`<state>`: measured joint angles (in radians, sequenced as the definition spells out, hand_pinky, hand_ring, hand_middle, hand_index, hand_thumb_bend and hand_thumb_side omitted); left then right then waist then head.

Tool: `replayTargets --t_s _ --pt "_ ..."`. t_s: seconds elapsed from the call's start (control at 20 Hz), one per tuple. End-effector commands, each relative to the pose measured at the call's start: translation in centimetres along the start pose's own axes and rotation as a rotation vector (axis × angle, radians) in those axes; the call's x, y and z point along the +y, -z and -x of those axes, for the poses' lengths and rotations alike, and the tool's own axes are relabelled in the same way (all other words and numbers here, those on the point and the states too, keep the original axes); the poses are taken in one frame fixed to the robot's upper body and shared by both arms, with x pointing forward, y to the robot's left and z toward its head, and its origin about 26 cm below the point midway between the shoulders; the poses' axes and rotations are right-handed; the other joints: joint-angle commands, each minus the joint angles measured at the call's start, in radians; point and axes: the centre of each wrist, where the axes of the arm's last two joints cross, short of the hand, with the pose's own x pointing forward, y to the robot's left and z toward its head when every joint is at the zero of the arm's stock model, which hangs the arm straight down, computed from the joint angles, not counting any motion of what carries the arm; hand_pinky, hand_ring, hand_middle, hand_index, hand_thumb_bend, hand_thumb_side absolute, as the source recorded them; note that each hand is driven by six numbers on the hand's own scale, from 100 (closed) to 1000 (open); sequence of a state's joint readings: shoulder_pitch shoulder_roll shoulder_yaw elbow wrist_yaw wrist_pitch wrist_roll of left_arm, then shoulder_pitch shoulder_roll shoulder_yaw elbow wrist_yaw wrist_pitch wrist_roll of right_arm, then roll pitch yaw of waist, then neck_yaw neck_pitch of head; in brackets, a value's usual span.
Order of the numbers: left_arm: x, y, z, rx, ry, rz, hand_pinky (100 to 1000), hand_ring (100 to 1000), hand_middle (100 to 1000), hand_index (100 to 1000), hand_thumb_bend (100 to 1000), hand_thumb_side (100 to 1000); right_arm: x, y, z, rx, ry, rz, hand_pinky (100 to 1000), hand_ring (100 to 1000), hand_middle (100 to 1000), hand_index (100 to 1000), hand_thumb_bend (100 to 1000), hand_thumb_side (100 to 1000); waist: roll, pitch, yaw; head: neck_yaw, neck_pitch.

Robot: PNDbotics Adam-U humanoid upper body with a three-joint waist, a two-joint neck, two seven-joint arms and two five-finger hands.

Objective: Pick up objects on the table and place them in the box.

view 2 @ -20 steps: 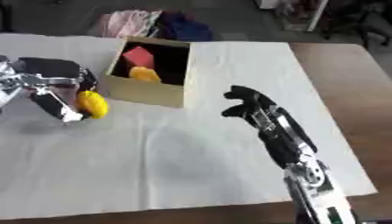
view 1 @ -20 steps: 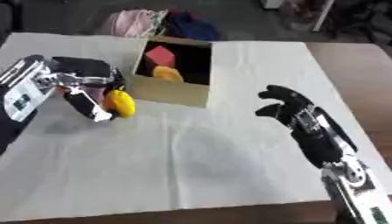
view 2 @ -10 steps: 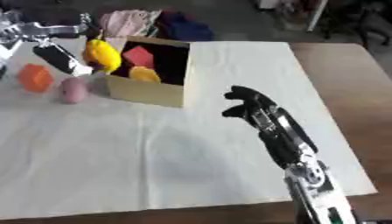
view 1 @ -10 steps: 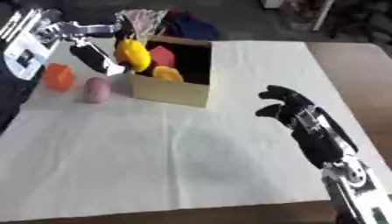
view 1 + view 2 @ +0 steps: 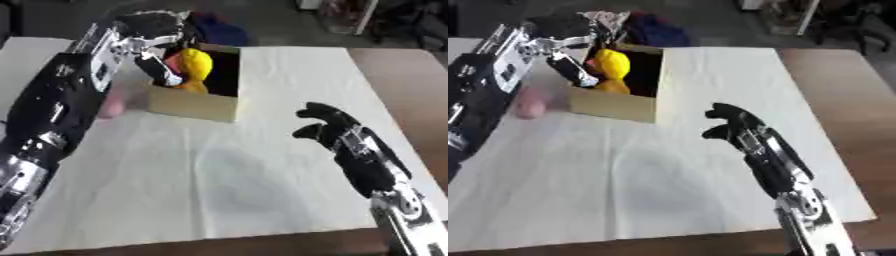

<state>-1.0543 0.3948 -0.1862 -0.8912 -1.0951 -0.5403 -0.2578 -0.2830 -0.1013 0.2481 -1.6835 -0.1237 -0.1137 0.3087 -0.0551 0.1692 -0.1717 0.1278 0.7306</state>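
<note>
left hand (image 5: 153, 37) curled round the yellow object (image 5: 194, 65), held over the open box (image 5: 197, 102) for release inside; right hand (image 5: 328, 125) idle, fingers open on nothing.

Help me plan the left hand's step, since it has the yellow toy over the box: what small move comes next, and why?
Probably lower a little and open the fingers. The left hand holds the yellow toy above the box opening, inside its walls, so letting go should drop it in. The right hand hangs idle, apart.
</note>
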Motion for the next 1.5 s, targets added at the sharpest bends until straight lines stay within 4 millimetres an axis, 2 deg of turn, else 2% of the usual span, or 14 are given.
replayTargets --t_s 0.05,0.1,0.15,0.4,0.45,0.55,0.65,0.9,1.1,1.25,1.5 --pt "0.8 0.2 0.2 0.030 0.051 -0.076 739 624 658 774 351 255 -0.1 0.5 -0.6 -0.027 -0.007 -0.014 819 694 804 885 100 803 -0.011 -0.008 -0.002 0.004 0.000" --pt "0.6 0.2 0.2 0.032 0.056 -0.080 739 624 658 774 351 255 -0.1 0.5 -0.6 -0.027 -0.007 -0.015 819 694 804 885 100 803 -0.011 -0.008 -0.002 0.004 0.000" --pt "0.5 0.2 0.4 0.038 0.059 -0.082 781 702 755 834 401 251 -0.1 0.5 -0.7 -0.027 -0.007 -0.014 819 695 804 885 100 802 -0.011 -0.009 -0.002 0.003 0.000" --pt "-0.3 -0.2 0.8 0.105 0.060 -0.076 841 785 847 906 450 235 -0.2 0.5 -0.6 -0.026 -0.009 -0.015 819 695 804 885 100 802 -0.012 -0.012 0.004 0.000 -0.001" --pt "-0.3 -0.3 0.9 0.107 0.060 -0.068 848 791 857 913 446 269 -0.2 0.5 -0.6 -0.026 -0.009 -0.015 819 695 804 886 100 802 -0.012 -0.012 0.005 -0.001 -0.001" --pt "-0.2 -0.5 1.1 0.104 0.057 -0.057 848 789 854 911 434 280 -0.2 0.5 -0.6 -0.025 -0.011 -0.013 819 695 804 886 100 802 -0.012 -0.013 0.006 -0.003 -0.002" --pt "0.2 -1.0 1.5 0.098 0.050 -0.057 838 772 837 907 416 248 -0.3 0.4 -0.6 -0.023 -0.013 -0.010 819 695 804 886 100 802 -0.012 -0.013 0.009 -0.006 -0.004" --pt "1.9 -3.6 3.2 0.048 0.083 -0.028 809 727 793 882 342 234 -0.6 0.2 -0.6 -0.018 -0.024 0.000 819 695 804 886 100 802 -0.007 -0.013 0.023 -0.027 -0.007" --pt "2.7 -6.9 5.4 0.026 0.114 0.049 799 723 784 868 403 284 -0.9 0.0 -0.6 -0.012 -0.034 0.009 819 695 804 886 100 803 -0.001 -0.014 0.036 -0.040 -0.004" --pt "2.4 -9.5 7.3 0.050 0.116 0.137 799 722 775 862 462 320 -1.0 -0.1 -0.5 -0.009 -0.037 0.010 819 695 804 885 100 802 0.004 -0.015 0.042 -0.043 -0.002" --pt "0.6 -11.2 8.3 0.091 0.127 0.311 803 735 779 866 545 379 -1.0 -0.1 -0.5 -0.007 -0.039 0.013 819 695 804 886 100 804 0.004 -0.015 0.043 -0.045 0.001"
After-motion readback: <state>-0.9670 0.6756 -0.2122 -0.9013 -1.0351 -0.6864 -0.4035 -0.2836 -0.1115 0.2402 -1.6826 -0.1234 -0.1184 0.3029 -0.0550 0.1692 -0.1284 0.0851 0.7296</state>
